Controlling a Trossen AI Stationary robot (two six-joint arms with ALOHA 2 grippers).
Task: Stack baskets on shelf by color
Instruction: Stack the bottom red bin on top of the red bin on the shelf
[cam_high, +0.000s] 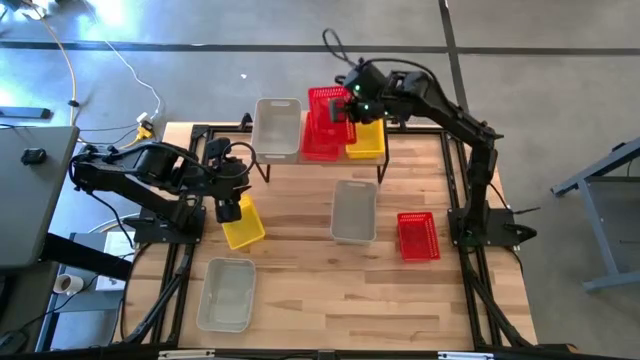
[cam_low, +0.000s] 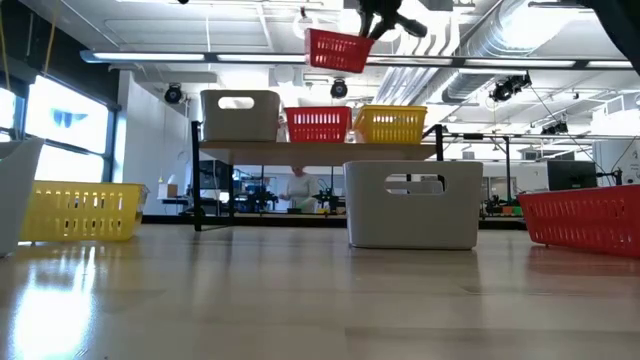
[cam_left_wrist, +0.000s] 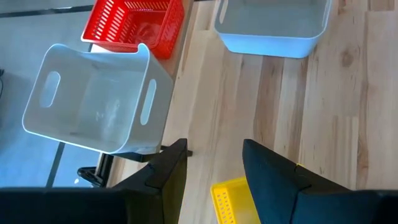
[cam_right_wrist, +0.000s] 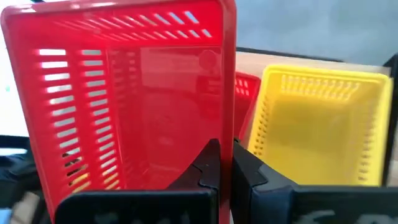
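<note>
Holding a red mesh basket (cam_low: 335, 49) by its rim, right gripper (cam_right_wrist: 224, 163) clamped shut on it, hanging directly above the red basket (cam_low: 318, 124) standing mid-shelf (cam_low: 320, 148). Left gripper (cam_left_wrist: 214, 168) waiting apart over the near-left yellow basket (cam_high: 243, 224).

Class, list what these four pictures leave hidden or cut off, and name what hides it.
- High view: most of the shelf top, covered by baskets and the right arm.
- Low view: the right pincer is cut off by the top edge above the raised red basket.
- Left wrist view: the yellow basket mostly hidden behind the left pincer.
</note>
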